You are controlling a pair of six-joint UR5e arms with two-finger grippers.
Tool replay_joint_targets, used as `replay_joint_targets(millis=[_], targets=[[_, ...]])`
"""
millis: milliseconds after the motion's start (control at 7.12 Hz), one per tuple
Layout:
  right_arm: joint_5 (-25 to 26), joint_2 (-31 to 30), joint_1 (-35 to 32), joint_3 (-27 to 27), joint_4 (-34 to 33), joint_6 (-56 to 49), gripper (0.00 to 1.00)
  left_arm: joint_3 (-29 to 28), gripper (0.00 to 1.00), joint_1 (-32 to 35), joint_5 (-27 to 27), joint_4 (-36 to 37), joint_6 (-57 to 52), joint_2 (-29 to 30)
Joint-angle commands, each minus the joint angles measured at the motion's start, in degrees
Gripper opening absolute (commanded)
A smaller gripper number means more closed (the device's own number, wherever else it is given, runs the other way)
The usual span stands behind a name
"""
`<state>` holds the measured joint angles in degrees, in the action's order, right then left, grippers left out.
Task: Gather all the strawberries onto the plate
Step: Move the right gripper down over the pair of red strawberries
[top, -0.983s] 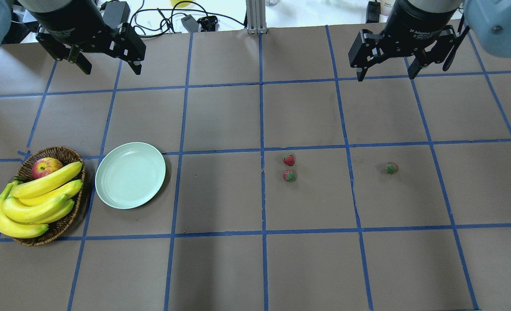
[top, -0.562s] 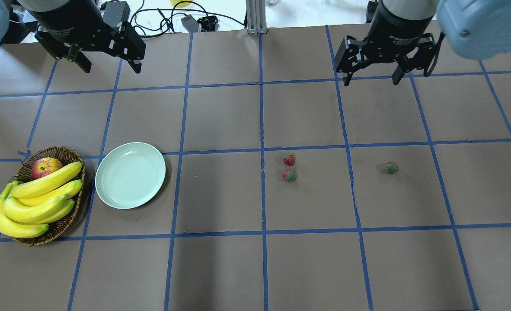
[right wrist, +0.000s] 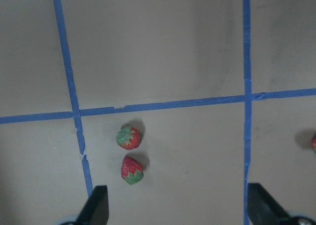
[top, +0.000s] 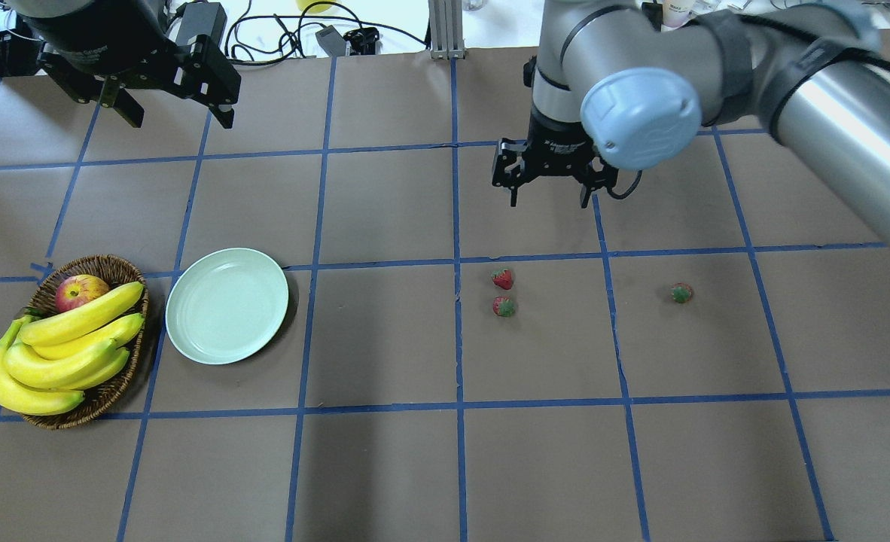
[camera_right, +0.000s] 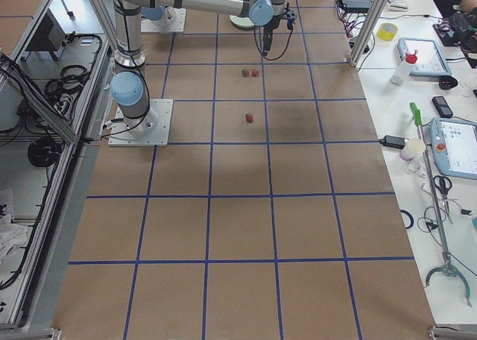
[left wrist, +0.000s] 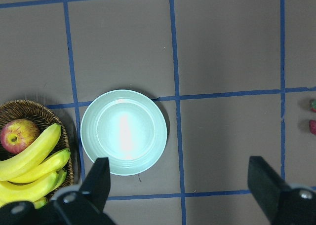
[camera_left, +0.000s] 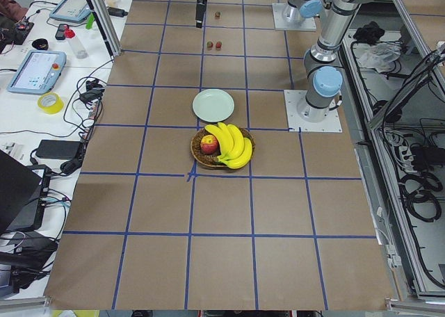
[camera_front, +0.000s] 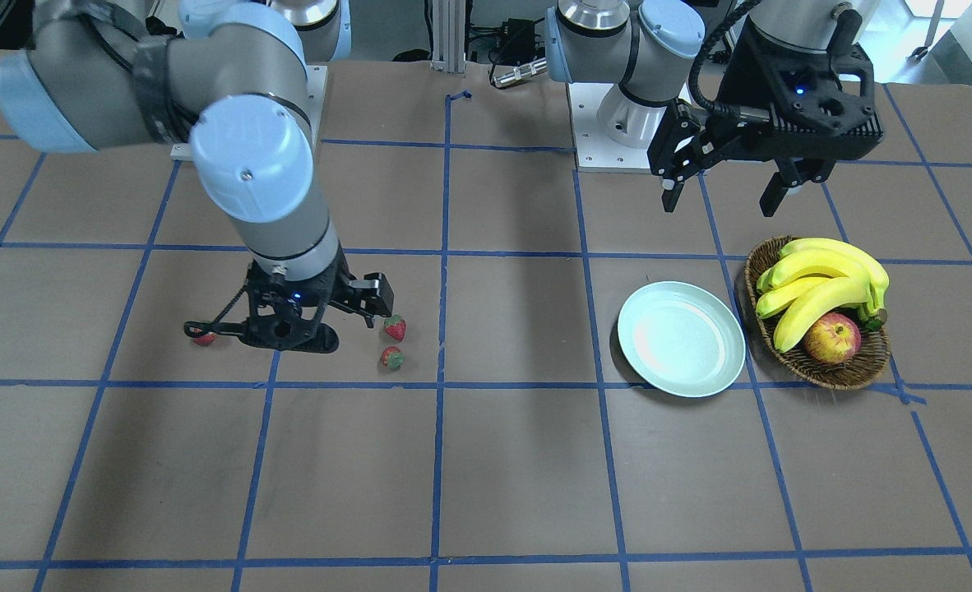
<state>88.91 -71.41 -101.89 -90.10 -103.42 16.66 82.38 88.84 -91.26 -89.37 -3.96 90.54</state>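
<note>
Three strawberries lie on the brown table: two close together [top: 502, 279] [top: 504, 306] and one apart to the right [top: 682, 293]. The pale green plate [top: 227, 306] is empty, far to their left. My right gripper [top: 549, 199] is open and empty, hovering just short of the pair on the robot's side. In the right wrist view the pair [right wrist: 129, 137] [right wrist: 132, 170] lies nearer the left finger. My left gripper [top: 181, 114] is open and empty, high at the back left. Its wrist view looks down on the plate [left wrist: 123, 132].
A wicker basket [top: 106, 266] with bananas [top: 68, 339] and an apple [top: 80, 290] stands just left of the plate. Cables and power bricks [top: 204, 19] lie beyond the table's back edge. Blue tape lines grid the table.
My right arm has swung left and forward from the back right corner, and its open gripper now hovers near the pair of strawberries. The left gripper has barely shifted. The strawberries have not moved.
</note>
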Motion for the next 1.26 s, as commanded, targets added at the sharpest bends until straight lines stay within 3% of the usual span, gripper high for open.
replay_joint_targets(millis=[0, 140, 562, 702, 843, 983, 1124], targets=[[0.82, 5.12, -3.3, -5.94, -11.04, 3.01, 1.0, 0.15, 1.0, -0.68, 0.9, -0.11, -0.7, -0.18], [0.91, 6.79, -5.22, -10.41, -18.32, 3.03, 1.0, 0.15, 1.0, -0.77, 0.82, -0.11, -0.7, -0.18], [0.83, 9.25, -5.24, -12.65, -22.69, 2.85, 0.92, -0.29, 1.0, -1.21, 0.3, 0.42, -0.09, -0.44], [0.74, 9.27, -5.24, -12.65, -22.87, 2.85, 0.7, -0.03, 1.0, -1.21, 0.55, 0.42, 0.0, -0.53], [0.57, 9.09, -5.24, -12.65, -22.7, 2.94, 0.27, -0.2, 1.0, -1.38, 0.56, 0.33, 0.18, -0.62], [0.04, 8.92, -5.24, -12.65, -22.44, 2.94, 0.04, -0.37, 1.0, -1.65, 0.47, -0.01, 0.18, -0.71], [-0.05, 8.83, -5.24, -12.47, -22.44, 3.02, 0.0, -0.29, 1.0, -1.65, 0.73, -0.02, 0.18, -0.71]])
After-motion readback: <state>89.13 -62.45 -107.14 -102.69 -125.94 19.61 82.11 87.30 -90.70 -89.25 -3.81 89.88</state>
